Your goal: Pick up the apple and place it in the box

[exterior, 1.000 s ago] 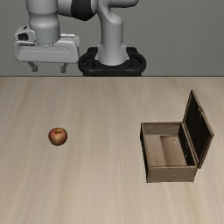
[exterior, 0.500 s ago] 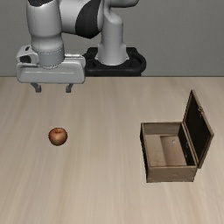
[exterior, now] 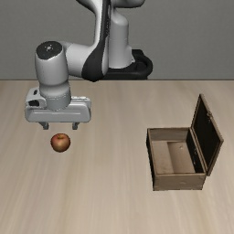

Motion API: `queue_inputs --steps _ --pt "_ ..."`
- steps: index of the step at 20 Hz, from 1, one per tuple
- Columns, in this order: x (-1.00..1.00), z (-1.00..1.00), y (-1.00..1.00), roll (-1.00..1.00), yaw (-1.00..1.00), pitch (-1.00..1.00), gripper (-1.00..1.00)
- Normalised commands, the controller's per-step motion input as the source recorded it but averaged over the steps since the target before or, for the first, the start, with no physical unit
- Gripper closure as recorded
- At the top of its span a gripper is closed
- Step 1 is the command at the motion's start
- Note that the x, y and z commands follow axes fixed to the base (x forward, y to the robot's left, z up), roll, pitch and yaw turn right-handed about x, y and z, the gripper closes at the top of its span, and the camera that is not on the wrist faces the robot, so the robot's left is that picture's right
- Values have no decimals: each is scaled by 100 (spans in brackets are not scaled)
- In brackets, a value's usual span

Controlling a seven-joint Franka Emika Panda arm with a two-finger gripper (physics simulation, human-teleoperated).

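The fingers hover wide open and empty above the apple (best to descend straight, centred, then close gently on both sides)

One exterior camera faces the robot from the front and above, looking down at a slant over the pale wooden tabletop. It stands well back: the arm's black round base sits near the frame's top, the brown wooden box toward the exterior view's right.

A bare simulated test bench: plain wooden tabletop against a blank grey wall.
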Motion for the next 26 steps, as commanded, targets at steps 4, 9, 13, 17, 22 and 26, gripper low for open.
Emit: queue_inputs --steps 4,9,13,17,22,26 --pt "0 -100 0 0 0 0 -100" --pt "0 -60 0 0 0 0 100" --pt "0 0 0 0 0 0 100" --pt "0 25 0 0 0 0 100" --pt "0 40 0 0 0 0 100" --pt "0 100 0 0 0 0 100"
